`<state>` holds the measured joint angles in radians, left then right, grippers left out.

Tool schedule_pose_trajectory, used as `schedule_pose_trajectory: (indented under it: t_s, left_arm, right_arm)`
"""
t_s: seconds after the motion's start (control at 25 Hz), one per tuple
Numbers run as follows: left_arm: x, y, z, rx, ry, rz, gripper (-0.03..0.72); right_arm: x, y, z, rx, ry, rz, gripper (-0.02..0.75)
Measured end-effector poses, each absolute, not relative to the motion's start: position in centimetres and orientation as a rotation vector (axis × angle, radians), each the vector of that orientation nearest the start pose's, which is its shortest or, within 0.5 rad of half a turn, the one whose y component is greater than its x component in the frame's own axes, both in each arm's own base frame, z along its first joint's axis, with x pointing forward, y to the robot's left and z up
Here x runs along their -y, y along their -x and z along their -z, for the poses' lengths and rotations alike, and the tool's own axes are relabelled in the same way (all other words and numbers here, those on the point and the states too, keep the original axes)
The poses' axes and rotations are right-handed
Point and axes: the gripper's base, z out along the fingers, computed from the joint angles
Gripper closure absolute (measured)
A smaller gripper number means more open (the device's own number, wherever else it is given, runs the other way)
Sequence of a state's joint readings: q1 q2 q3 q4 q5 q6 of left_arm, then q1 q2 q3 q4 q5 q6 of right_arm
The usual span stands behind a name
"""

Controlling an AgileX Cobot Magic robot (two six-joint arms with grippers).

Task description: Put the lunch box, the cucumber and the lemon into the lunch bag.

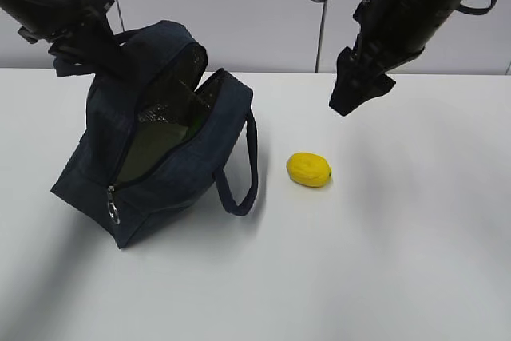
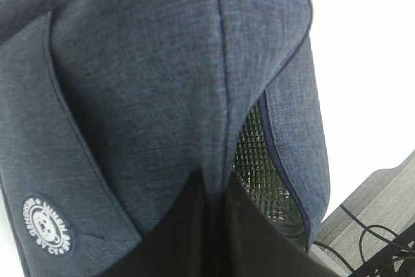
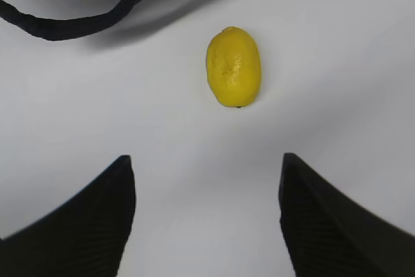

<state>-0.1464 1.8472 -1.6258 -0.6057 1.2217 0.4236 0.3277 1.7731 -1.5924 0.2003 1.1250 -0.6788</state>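
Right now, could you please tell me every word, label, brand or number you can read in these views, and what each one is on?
Round white badge on the side of the lunch bag, left wrist view: letters run around its ring about a small figure, but they are too small and blurred to read.
Lemon, table, right gripper: no text.
Exterior view: no readable text anywhere.

Bright, even overhead lighting. White counter (image 1: 399,261) near overexposed; soft shadows beside lunch bag (image 1: 152,149) and lemon (image 1: 309,169). Left wrist view close, slightly soft; background blown out.
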Motion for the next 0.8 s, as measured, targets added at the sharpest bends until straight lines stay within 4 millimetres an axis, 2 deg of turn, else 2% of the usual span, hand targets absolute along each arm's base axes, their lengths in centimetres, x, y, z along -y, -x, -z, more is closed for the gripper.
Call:
schedule_pose_trajectory:
  t_s: [0.16,0.48,0.6,0.8]
  left_arm:
    - [10.5,-37.6,-29.9,-2.687,-0.573,0.787,0.691]
    - [10.4,-37.6,-29.8,-2.690,-0.576,0.777,0.691]
    - [10.4,-37.6,-29.9,-2.690,-0.577,0.774,0.691]
    - [10.4,-37.6,-29.8,-2.691,-0.579,0.768,0.691]
  right_arm:
    - [-13.7,-36.3,-29.7,-2.503,1.296,-0.143,0.222]
    - [-14.5,-38.8,-23.4,-2.626,1.362,-0.178,0.222]
    - [-14.8,-39.7,-21.7,-2.640,1.378,-0.182,0.222]
    - [-15.7,-40.9,-20.8,-2.593,1.401,-0.249,0.222]
